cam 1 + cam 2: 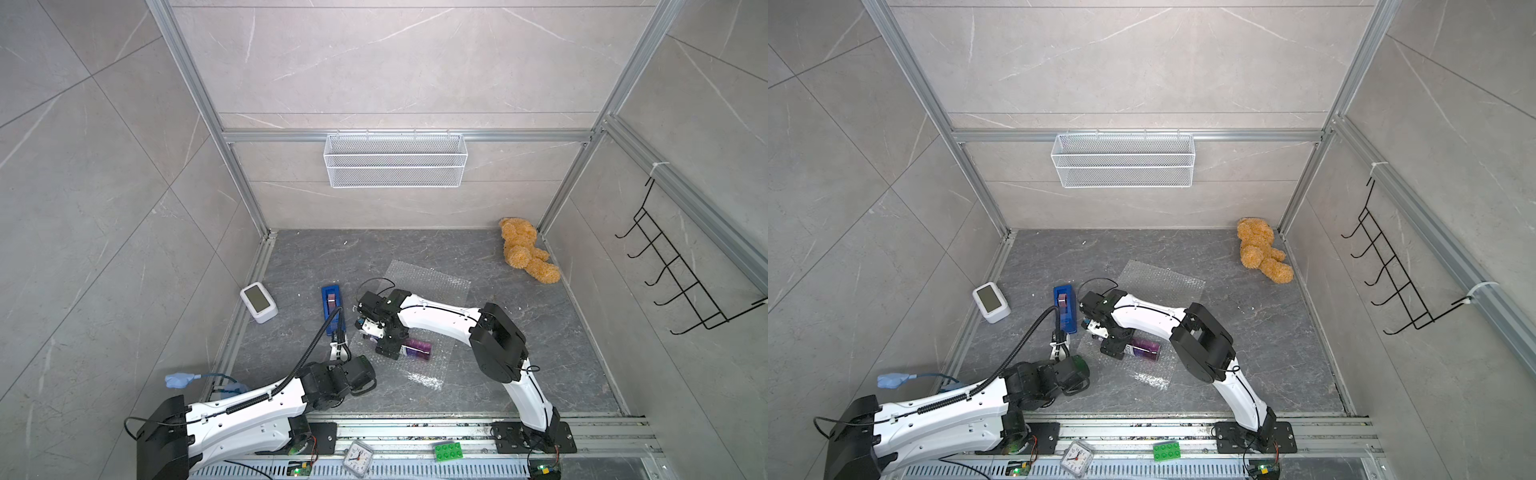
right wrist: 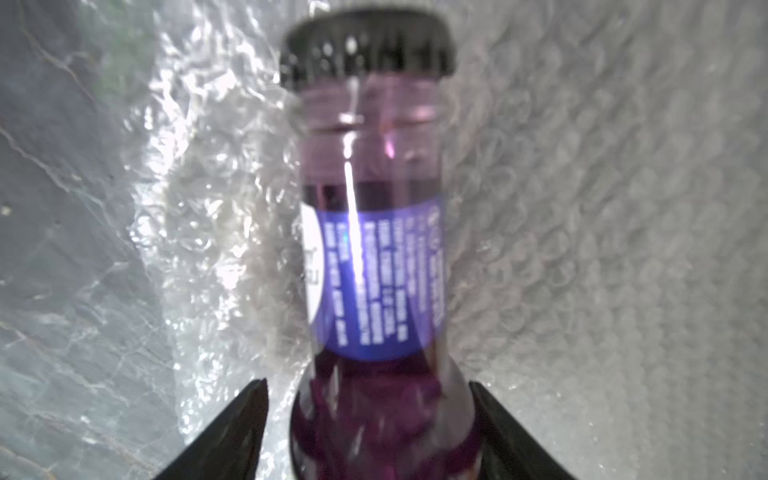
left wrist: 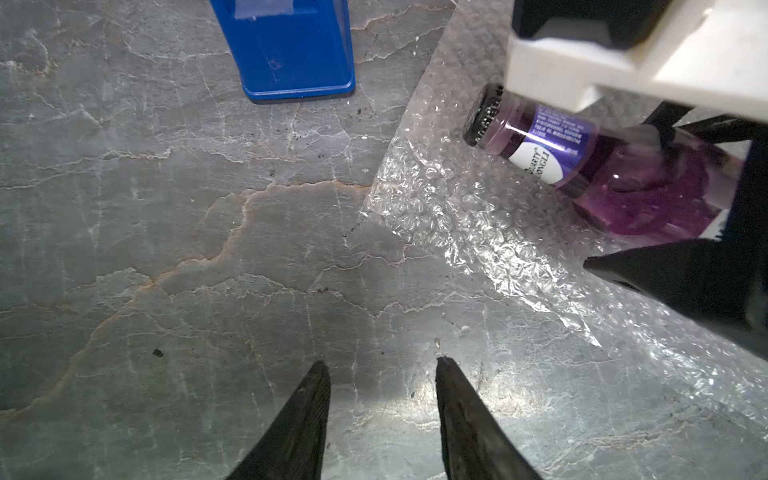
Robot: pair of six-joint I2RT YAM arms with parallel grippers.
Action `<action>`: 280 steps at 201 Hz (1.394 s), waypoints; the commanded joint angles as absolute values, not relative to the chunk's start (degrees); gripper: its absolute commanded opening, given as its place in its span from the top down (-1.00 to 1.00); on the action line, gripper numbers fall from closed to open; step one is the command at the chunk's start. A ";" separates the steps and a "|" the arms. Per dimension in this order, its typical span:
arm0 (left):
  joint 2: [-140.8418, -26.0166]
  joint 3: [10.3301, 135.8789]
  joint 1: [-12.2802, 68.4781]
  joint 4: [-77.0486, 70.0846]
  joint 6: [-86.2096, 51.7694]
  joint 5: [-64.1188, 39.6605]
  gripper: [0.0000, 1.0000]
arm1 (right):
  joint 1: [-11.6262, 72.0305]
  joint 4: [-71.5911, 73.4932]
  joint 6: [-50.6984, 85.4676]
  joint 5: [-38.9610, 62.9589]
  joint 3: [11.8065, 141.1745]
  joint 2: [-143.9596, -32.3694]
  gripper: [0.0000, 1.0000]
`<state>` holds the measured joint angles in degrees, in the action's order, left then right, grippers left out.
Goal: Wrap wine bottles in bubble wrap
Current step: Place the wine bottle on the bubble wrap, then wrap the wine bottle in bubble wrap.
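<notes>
The wine bottle point(image 1: 417, 349) point(image 1: 1144, 350) lies on its side on the near part of the bubble wrap point(image 1: 428, 278) point(image 1: 1163, 279). It holds purple liquid, has a dark cap and a purple and white label point(image 3: 536, 160). My right gripper point(image 1: 390, 348) point(image 2: 370, 386) reaches down over it and stands open. One finger point(image 2: 232, 424) shows wrap between itself and the glass point(image 2: 374, 270). My left gripper point(image 3: 380, 363) point(image 1: 340, 351) is open over bare floor, left of the wrap's edge point(image 3: 457, 216), with nothing between its fingers.
A blue tape dispenser point(image 1: 331, 307) point(image 3: 291, 50) lies left of the wrap, and a white device point(image 1: 258, 301) further left. A teddy bear point(image 1: 525, 249) sits in the far right corner. A wire basket point(image 1: 395, 160) hangs on the back wall, a hook rack point(image 1: 681, 274) on the right wall.
</notes>
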<state>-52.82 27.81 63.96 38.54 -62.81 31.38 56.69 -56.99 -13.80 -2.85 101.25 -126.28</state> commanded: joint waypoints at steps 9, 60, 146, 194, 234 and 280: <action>-53.06 30.36 63.74 38.98 -63.47 31.59 -0.08 | 57.13 -55.33 -14.06 -2.57 99.13 -120.48 -0.53; -50.47 29.43 61.28 33.80 -74.89 23.87 -0.17 | 56.48 -48.89 -9.86 3.50 89.28 -108.63 -0.52; -67.25 34.52 55.91 26.22 -79.52 12.03 0.04 | 48.01 -26.01 4.71 16.82 65.84 -93.21 -0.13; -76.01 35.50 55.56 15.99 -81.78 6.50 -0.09 | 46.62 -22.35 7.05 16.83 62.79 -92.46 -0.04; -79.22 35.69 55.59 15.18 -83.27 7.03 -0.08 | 45.18 -21.23 7.12 16.80 61.40 -92.86 0.05; -82.30 36.24 55.56 13.31 -83.69 6.14 0.08 | 43.90 -20.48 6.78 16.81 60.89 -94.95 0.08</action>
<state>-80.36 35.73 55.81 13.32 -82.39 7.25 44.36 -21.47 6.50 16.14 61.54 -94.08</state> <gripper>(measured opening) 0.487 0.464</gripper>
